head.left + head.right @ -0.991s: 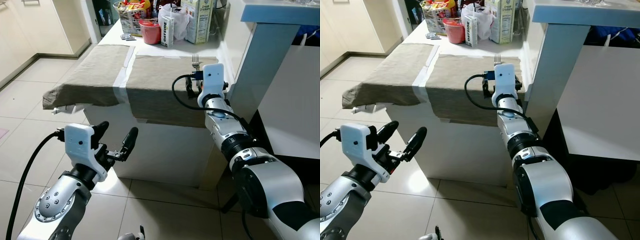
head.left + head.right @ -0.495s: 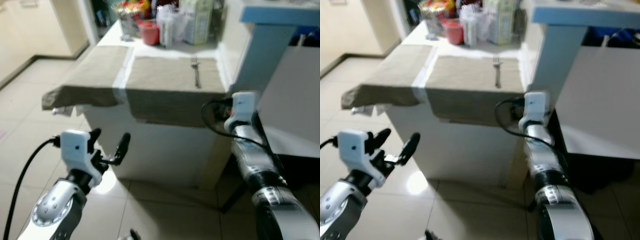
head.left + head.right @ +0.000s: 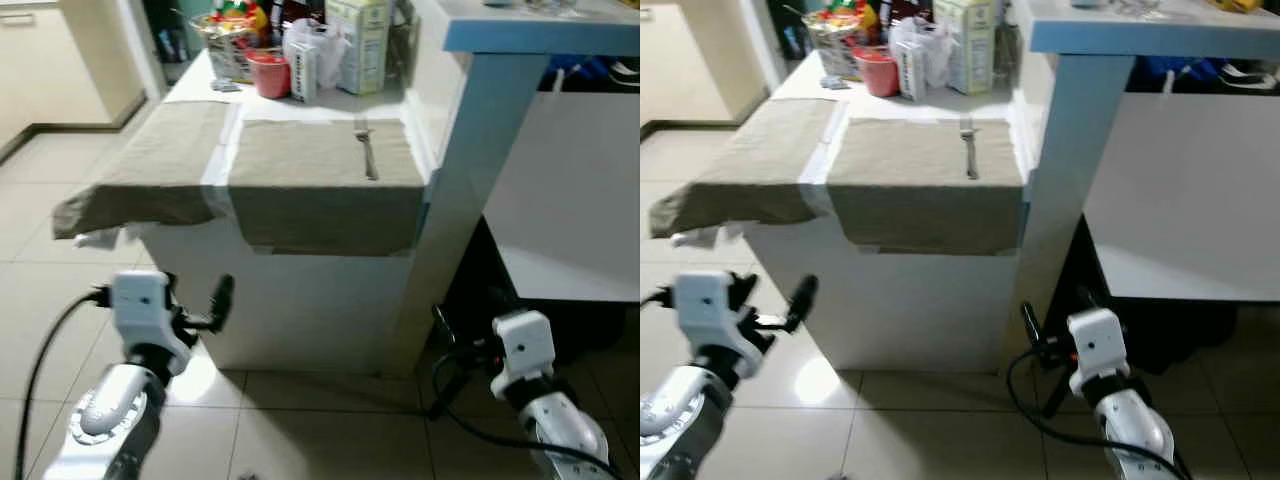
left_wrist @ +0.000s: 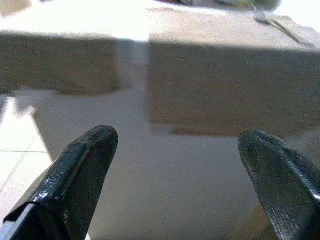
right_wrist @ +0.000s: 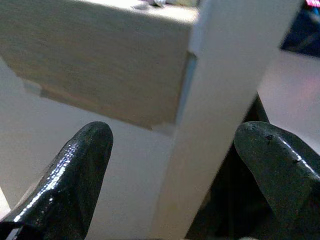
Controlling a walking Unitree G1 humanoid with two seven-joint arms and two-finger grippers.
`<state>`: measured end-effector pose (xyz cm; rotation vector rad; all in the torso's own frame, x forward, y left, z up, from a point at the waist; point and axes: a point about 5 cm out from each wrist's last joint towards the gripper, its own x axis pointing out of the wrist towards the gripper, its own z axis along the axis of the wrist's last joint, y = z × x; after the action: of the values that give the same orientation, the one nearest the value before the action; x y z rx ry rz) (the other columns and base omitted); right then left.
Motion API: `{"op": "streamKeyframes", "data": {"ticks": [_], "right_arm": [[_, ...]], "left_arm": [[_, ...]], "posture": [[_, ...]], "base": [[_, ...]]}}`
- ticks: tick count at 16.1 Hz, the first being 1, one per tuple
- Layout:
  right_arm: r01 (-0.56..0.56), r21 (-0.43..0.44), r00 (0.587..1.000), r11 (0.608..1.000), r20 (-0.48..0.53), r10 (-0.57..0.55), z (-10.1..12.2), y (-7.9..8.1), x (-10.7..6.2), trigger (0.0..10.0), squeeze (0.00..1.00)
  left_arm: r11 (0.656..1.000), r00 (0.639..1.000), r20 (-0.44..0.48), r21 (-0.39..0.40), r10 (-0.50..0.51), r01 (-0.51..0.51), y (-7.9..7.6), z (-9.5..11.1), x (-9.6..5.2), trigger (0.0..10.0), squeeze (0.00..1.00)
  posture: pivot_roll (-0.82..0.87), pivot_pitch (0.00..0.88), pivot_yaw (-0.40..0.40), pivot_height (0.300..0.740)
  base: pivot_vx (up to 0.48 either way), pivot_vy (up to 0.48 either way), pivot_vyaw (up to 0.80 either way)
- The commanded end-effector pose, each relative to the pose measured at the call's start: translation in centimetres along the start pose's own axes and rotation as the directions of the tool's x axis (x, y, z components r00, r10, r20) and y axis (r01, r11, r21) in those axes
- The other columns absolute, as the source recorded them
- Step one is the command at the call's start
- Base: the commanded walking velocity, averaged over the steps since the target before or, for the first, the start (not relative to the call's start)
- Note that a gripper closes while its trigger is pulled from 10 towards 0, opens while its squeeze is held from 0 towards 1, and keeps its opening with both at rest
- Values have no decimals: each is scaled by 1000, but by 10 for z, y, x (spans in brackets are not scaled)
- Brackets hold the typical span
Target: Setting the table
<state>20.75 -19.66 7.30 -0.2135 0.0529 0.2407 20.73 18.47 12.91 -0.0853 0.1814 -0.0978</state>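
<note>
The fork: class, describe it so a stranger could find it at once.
Start at the white counter covered by two beige cloths. On the right cloth, near its right edge, lies the fork, prongs toward the groceries. It is the sole metal piece on the cloths.

Uneven indoor light; both head views slightly motion-blurred. Glare whitens the far tabletop; floor reflects a bright patch.
</note>
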Motion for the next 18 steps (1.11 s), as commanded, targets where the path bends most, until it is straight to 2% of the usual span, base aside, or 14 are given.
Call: {"op": "streamKeyframes", "data": {"ticks": [1, 2, 4, 7, 8, 9, 10, 12, 13, 16, 18], "right_arm": [[-20, 46, 1000, 999, 18, 20, 9, 6, 0, 10000, 0], [-17, 71, 1000, 997, 13, 17, 8, 8, 0, 10000, 0], [-28, 96, 999, 995, 45, 24, 13, 11, 12, 10000, 0], [-31, 157, 997, 987, 74, 20, 20, 10, 28, 10000, 0], [-17, 185, 997, 983, 73, 4, 20, 10, 34, 10000, 0], [27, 228, 997, 973, 61, -42, 19, 7, 42, 10000, 0], [53, 253, 996, 966, 52, -69, 18, 6, 46, 10000, 0], [3, 235, 999, 972, 43, -13, 21, 26, 59, 10000, 0], [5, 233, 999, 973, 45, -16, 22, 30, 65, 10000, 0], [1, 238, 1000, 971, 23, -6, 18, 29, 63, 10000, 0], [39, 241, 999, 970, 23, -46, 20, 29, 65, 10000, 0]], "left_arm": [[999, 1000, 7, -28, -28, 28, -4, -1, -2, 10000, 0], [999, 1000, 9, -48, -20, 20, -5, -4, -1, 10000, 0], [995, 998, 23, -89, -51, 53, -14, -7, 1, 10000, 0], [994, 999, 33, -102, -33, 36, -15, -8, 3, 10000, 0], [990, 999, 32, -138, -21, 25, -15, -11, 5, 10000, 0], [972, 999, 25, -233, 27, -20, -12, -18, 8, 10000, 0], [964, 999, 22, -264, 45, -38, -12, -22, 9, 10000, 0], [970, 998, 42, -241, 47, -35, -12, -23, 17, 10000, 0], [972, 998, 45, -235, 44, -32, -13, -23, 21, 10000, 0], [975, 998, 50, -220, 23, -12, -16, -21, 27, 10000, 0], [975, 998, 70, -223, -2, 17, -14, -18, 41, 10000, 0]], "posture": [[-129, 0, 53, 740], [-127, 0, 53, 740], [-129, 0, 46, 740], [-134, 0, 42, 740], [-135, 0, 40, 740], [-145, 0, 40, 740], [-148, 0, 40, 740], [-168, 1, 43, 740], [-172, 0, 50, 740], [-196, 3, 65, 740], [-264, 4, 118, 740]], "base": [[0, 0, 0], [0, 0, 0], [0, 0, 0], [0, 0, 0], [0, 0, 0], [0, 0, 0], [0, 0, 0], [0, 0, 0], [0, 0, 0], [0, 0, 0], [0, 0, 0]]}}
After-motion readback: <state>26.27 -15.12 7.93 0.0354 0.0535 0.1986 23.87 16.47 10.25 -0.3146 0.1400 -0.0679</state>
